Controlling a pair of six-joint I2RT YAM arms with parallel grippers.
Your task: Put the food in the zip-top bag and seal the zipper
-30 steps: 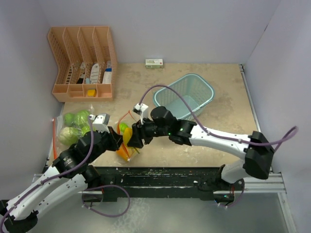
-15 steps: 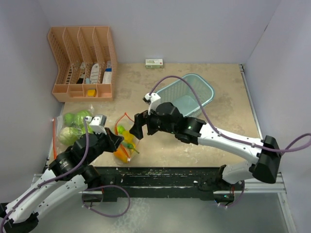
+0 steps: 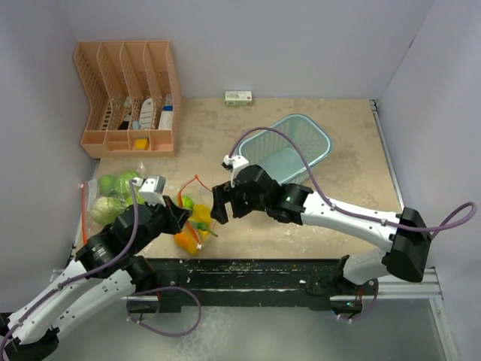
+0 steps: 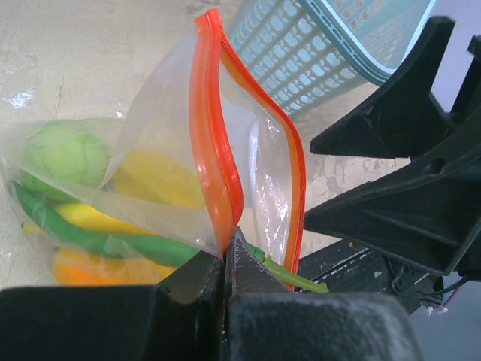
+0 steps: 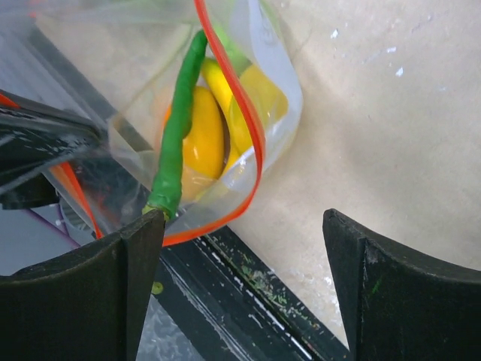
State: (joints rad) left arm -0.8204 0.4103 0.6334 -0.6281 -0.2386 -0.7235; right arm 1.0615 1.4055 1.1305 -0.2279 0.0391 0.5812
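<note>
A clear zip-top bag (image 3: 194, 226) with an orange zipper stands open near the table's front edge. My left gripper (image 3: 179, 216) is shut on its zipper rim (image 4: 218, 173) and holds the mouth up. Inside lie yellow fruit (image 5: 199, 135), an orange fruit (image 4: 83, 267), a small green round piece (image 4: 64, 154) and a thin green chili (image 5: 176, 128) whose stem end pokes out of the mouth. My right gripper (image 3: 216, 207) is open and empty just right of the bag mouth; its left fingertip (image 5: 83, 286) is next to the chili's stem. Pale-green cabbages (image 3: 113, 197) lie at the left under clear plastic.
A teal basket (image 3: 289, 150) stands behind the right arm. An orange desk organizer (image 3: 128, 98) is at the back left. A small white-and-green box (image 3: 238, 97) lies by the back wall. The table's black front rail (image 5: 248, 301) is right under the bag.
My right gripper was at the bag mouth, then drew back to the right, open. The chili now rests in the bag. My left gripper keeps hold of the zipper.
</note>
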